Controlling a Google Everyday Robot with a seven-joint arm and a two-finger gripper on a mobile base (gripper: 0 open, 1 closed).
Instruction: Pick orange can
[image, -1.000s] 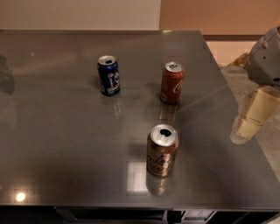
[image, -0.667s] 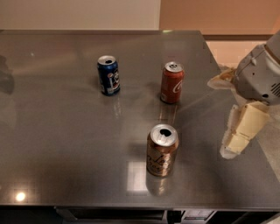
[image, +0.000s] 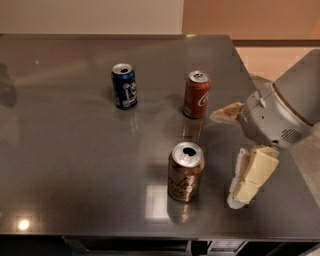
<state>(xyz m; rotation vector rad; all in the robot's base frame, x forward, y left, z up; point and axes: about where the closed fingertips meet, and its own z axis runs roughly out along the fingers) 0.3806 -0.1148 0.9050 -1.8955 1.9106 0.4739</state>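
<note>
Three upright cans are counted on the grey desk (image: 75, 165) — one orange can (image: 185, 172) nearest the front edge, one red can (image: 196, 95) and one blue can (image: 124, 86) farther back. One end effector (image: 222, 159) is seen just beside the orange can — fingers spread wide, not touching it.

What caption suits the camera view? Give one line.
Open gripper hangs beside the copper-orange drink can on the grey metal table; blue can and red can stand behind.

Lettering on the orange can (image: 185, 172), red can (image: 196, 95) and blue can (image: 124, 86) is being shown unreadably; the gripper (image: 234, 150), right of them, unmarked.
</note>
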